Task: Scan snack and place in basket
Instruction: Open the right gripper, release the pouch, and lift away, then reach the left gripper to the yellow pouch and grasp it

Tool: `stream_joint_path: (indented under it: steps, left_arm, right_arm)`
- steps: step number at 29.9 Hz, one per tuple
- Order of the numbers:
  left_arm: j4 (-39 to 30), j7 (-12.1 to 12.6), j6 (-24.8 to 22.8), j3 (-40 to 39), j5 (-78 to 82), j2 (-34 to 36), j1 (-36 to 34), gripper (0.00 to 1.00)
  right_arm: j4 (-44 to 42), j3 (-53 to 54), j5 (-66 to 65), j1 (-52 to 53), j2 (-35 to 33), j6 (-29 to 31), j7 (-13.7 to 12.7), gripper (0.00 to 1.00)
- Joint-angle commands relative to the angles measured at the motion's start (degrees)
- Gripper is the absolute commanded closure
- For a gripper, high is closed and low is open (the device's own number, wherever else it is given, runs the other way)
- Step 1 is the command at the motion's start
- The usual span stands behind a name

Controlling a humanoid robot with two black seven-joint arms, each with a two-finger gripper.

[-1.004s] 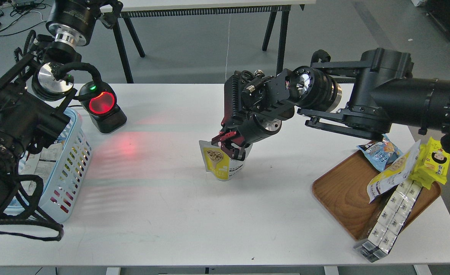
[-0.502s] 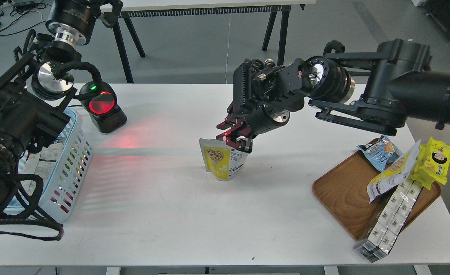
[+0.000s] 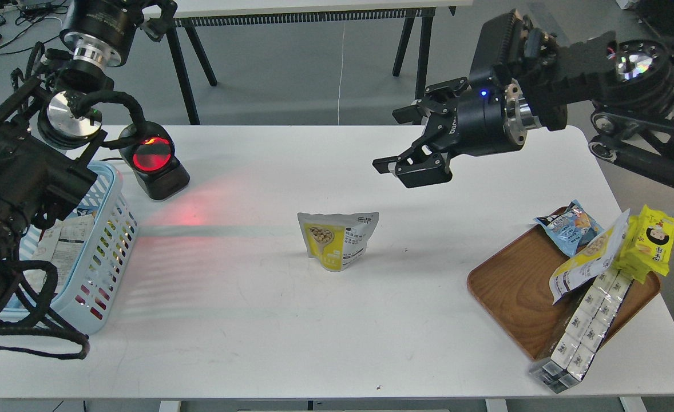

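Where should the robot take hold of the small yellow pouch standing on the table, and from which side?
Grip the snack at its flat sealed top edge, coming from above. It stands upright and alone on the table, so the thin top fits between the fingers of the open right tool.

White rectangular table [image 3: 245,320] in foreground, grey smooth floor [image 3: 291,74] beyond, second table with black trestle legs [image 3: 423,51] at rear, cables [image 3: 5,23] on floor at upper left, even overhead light, red glow [image 3: 191,214] cast across tabletop
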Motion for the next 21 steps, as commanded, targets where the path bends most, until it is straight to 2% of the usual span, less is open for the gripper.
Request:
stream_joint_path:
  steps: [1, 10, 16, 21]
  left_arm:
    - [-0.74, -0.14, 0.00, 0.01, 0.05, -0.04, 0.35, 0.00]
    - [-1.62, 0.04, 0.00, 0.97, 0.31, 0.84, -0.26, 0.00]
    - [-1.71, -0.05, 0.00, 9.05, 4.61, 1.98, -2.19, 0.00]
    - [-3.29, 0.13, 0.00, 11.00, 12.68, 4.96, -5.62, 0.00]
  right_arm:
    - [-2.40, 3.99, 10.07, -3.55, -0.70, 0.05, 0.01, 0.01]
    - [-14.35, 8.48, 28.62, -7.42, 0.00, -2.32, 0.01, 0.01]
    - [-22.71, 8.57, 45.76, -9.01, 1.84, -2.15, 0.01, 0.01]
    - [-29.39, 8.57, 64.82, -9.36, 4.47, -1.98, 0.01, 0.01]
